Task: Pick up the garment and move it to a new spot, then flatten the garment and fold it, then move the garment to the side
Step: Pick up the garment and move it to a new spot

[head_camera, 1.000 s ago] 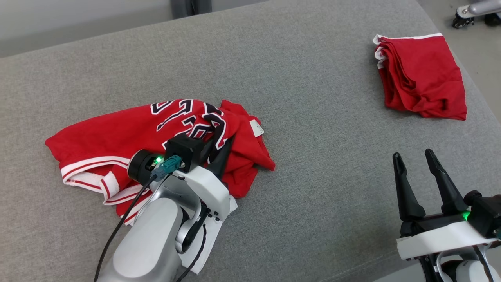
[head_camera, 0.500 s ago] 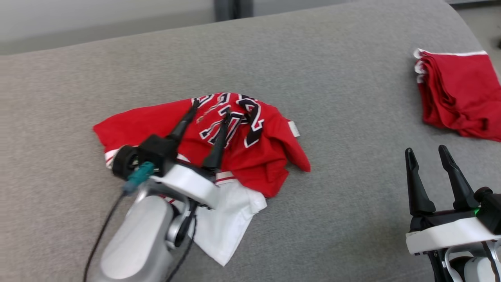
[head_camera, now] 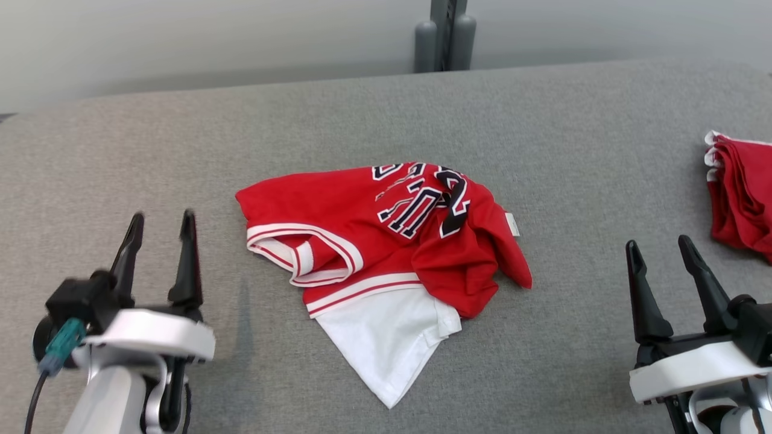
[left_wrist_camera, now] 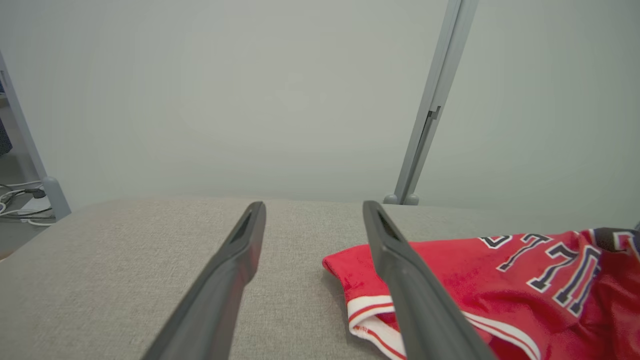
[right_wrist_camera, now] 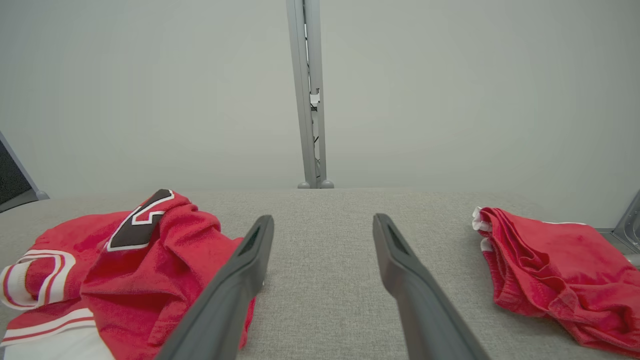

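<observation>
**Both hands wide and empty, jersey lying crumpled mid-table**

I am holding my left hand wide, its two dark fingers pointing toward 12 o'clock and gripping nothing. It is hovering at about 8 o'clock in the head view, well apart from the garment. My right hand is doing the same at 4 o'clock: fingers spread, nothing between them, grey cloth showing through the gap.

The garment is lying near the middle of the grey fabric-covered table, between my two hands and touching neither. It is a red jersey, bunched rather than flat. Dark, white-edged lettering is riding up toward its 1 o'clock corner (I cannot read it, the folds are breaking it up). Red-and-white striped trim is curling along its 8 o'clock side, a white panel is poking out toward 6 o'clock, and a small white tag is sticking out at its 3 o'clock edge.

At 3 o'clock in the head view, by the table's edge, a second red cloth is sitting folded in layers with white trim showing, well apart from the jersey. From my right wrist it is lying at 4 o'clock and the jersey at 8 o'clock. A grey post is standing behind the table at 12 o'clock.
</observation>
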### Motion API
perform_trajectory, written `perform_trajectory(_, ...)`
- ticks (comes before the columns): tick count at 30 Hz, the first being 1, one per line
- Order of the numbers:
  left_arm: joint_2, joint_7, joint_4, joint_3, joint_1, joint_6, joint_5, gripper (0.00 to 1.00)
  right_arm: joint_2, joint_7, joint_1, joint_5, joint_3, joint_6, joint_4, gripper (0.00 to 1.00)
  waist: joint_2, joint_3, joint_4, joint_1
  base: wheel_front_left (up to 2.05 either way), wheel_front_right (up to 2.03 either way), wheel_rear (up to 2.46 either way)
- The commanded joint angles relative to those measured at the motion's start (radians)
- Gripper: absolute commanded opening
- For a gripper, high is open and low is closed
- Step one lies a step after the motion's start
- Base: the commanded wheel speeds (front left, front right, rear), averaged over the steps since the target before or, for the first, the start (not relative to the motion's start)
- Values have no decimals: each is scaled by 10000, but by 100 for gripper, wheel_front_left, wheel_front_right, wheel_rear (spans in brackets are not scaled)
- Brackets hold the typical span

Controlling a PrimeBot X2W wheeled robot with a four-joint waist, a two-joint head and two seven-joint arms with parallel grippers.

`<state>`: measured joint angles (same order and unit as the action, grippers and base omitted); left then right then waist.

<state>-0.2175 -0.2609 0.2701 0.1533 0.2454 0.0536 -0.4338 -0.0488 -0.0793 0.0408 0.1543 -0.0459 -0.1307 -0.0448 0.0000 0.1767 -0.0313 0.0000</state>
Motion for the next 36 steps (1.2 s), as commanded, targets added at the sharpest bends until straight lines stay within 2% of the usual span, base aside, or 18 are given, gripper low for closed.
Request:
perform_trajectory(1,-66,-39,-53,-67,-208,6,-50,100,-44,52,-123,-91,-1,-2,-23,100,0,-208,152,0,0,0,0)
perform_trajectory(9,-315,-44,-483,-198,-1535,-9,-45,100,-44,262,-459,-175,88,-2,92,100,0,-938,325,0,0,0,0)
perform_trajectory(20,-324,364,-985,273,-2575,98,96,100,-44,557,-1189,-96,109,-2,25,100,0,-1762,255,0,0,0,0)
perform_trajectory(36,-463,607,-1249,445,-2819,297,123,100,-44,691,-1536,7,12,-2,-262,100,0,-1858,341,0,0,0,0)
